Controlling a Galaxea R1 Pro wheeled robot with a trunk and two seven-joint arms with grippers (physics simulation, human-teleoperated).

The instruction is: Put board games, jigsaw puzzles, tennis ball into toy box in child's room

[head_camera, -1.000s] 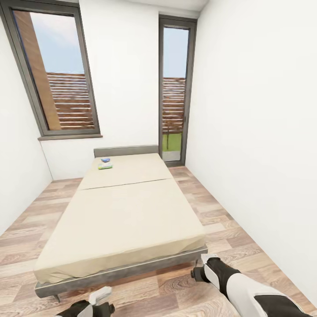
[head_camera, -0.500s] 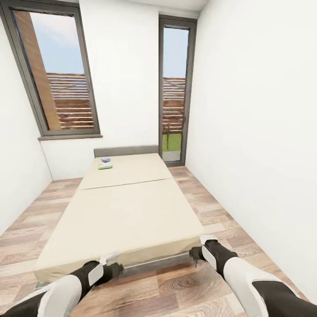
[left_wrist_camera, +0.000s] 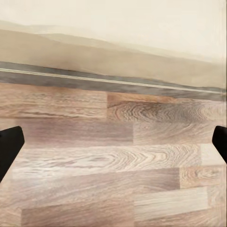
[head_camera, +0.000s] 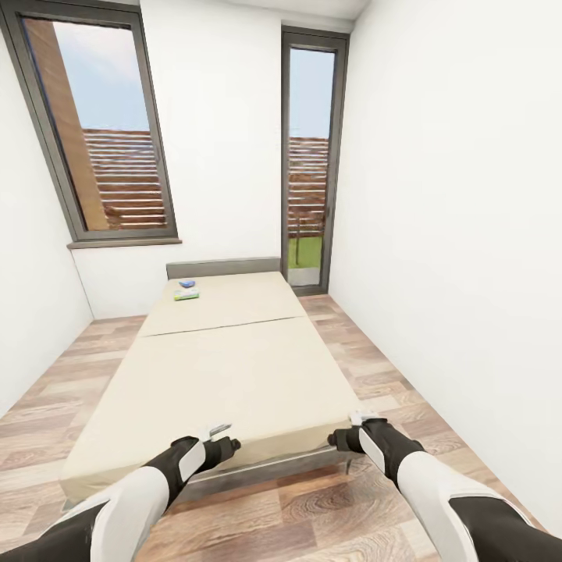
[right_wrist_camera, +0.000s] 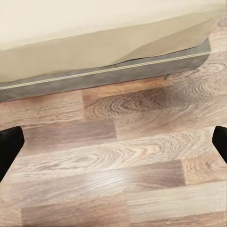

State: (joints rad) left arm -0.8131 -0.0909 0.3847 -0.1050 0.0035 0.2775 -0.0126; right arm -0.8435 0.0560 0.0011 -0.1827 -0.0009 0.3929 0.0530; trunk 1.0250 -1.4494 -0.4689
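Note:
The bed [head_camera: 226,375], with a beige mattress and dark grey frame, fills the middle of the head view. Two board games lie near its headboard: a blue one [head_camera: 186,284] and a green-and-white one [head_camera: 186,295] just in front of it. My left gripper [head_camera: 225,443] and right gripper [head_camera: 339,437] hang over the floor at the foot of the bed, far from the games. In both wrist views the fingertips [left_wrist_camera: 9,147] [right_wrist_camera: 9,145] stand wide apart and empty above the wood floor. The table, toy box, jigsaw puzzles and tennis ball are out of view.
Wood floor strips [head_camera: 390,367] run along both sides of the bed. White walls close in left and right. A window [head_camera: 101,133] and a narrow glass door [head_camera: 310,172] are in the far wall. The bed frame's edge [right_wrist_camera: 109,73] lies just ahead of the grippers.
Both arms have reached forward and up toward the foot of the bed, the left arm more than the right. The camera and the games have not moved.

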